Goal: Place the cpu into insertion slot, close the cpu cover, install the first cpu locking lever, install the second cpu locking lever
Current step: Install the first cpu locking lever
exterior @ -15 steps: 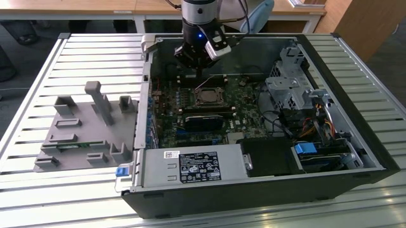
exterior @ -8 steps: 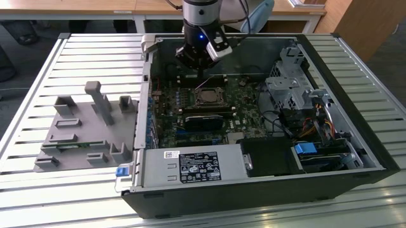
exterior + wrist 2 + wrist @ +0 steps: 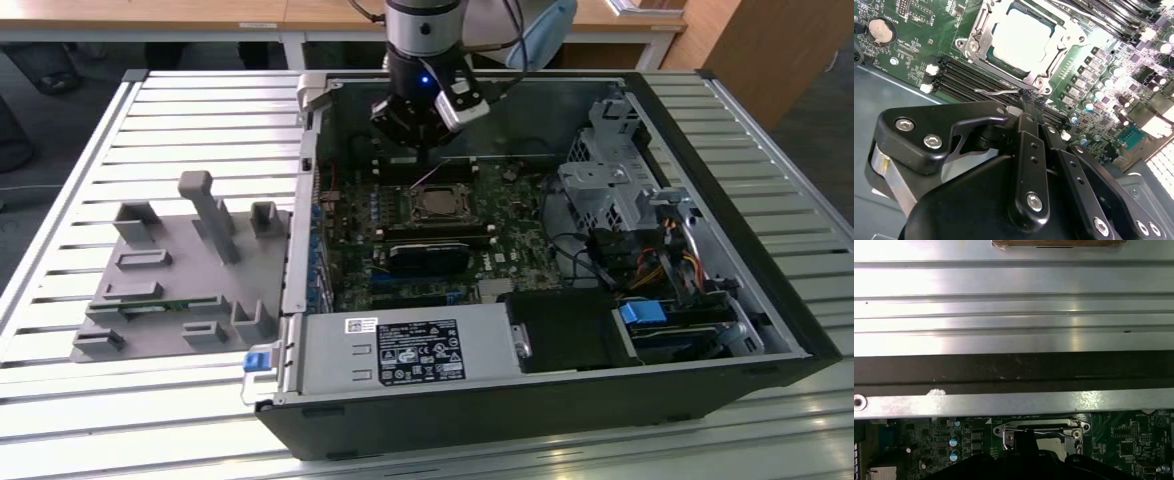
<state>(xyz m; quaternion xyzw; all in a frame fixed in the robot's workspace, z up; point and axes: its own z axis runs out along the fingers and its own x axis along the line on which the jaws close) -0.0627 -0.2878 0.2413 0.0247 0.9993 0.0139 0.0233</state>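
Gripper (image 3: 1028,97) low over the insertion slot (image 3: 437,205), fingertips pinched together on 1 thin wire locking lever (image 3: 996,92). We see the cpu (image 3: 1021,37) seated in the slot, the cpu cover (image 3: 999,65) down around it.

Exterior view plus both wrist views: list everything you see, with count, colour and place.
slatted table: one, silver, under everything.
computer case: one, black, lying open on the table.
circuit board: one, green, inside the case.
cpu: one, silvery, mid-board.
cpu cover: one, silvery frame, around the cpu.
locking levers: two, thin metal wires, beside the cover.
memory slots: several, black, beside the cover.
fixture: one, grey, on the table, exterior view's left of the case.
gripper: one, black, tip at one locking lever.
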